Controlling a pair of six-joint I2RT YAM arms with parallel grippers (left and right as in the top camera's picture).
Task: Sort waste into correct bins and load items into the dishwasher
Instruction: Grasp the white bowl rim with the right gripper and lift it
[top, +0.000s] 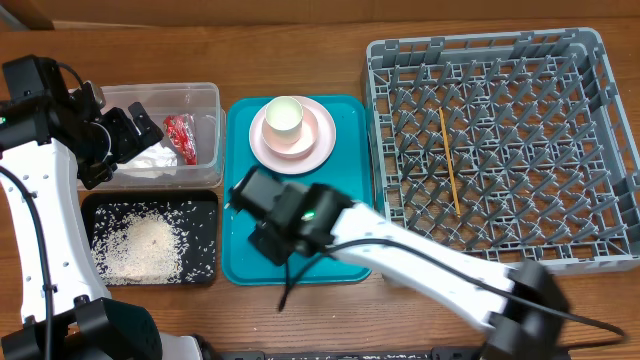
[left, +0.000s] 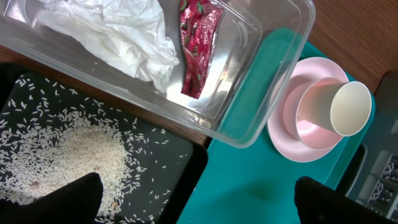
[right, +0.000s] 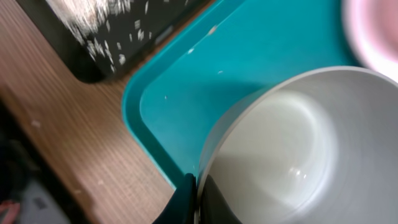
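- We find the left pincer (left: 199, 202) spread wide, holding nothing; the clear tub (left: 273, 56) lies just ahead of it, containing the white tissue (left: 118, 37) and red wrapper (left: 198, 50).
- The black tray (left: 168, 155) with rice (left: 81, 155) lies under one of its fingers (left: 62, 199).
- The right pincer (right: 196, 193) is clamped on the rim of the grey-white bowl (right: 292, 143), above the teal tray (right: 186, 81).
- The pink plate (left: 283, 140), bearing a pink bowl (left: 311, 118) and the cream cup (left: 351, 107), stands just beyond that pincer.

Both arms had smooth white links and bulky black joints. Along the left edge, the left arm (top: 60, 215) carried a thin black cable (top: 42, 280). The right arm (top: 420, 262), from the lower right, showed one small green light (top: 310, 213) and another black cable (top: 290, 285).
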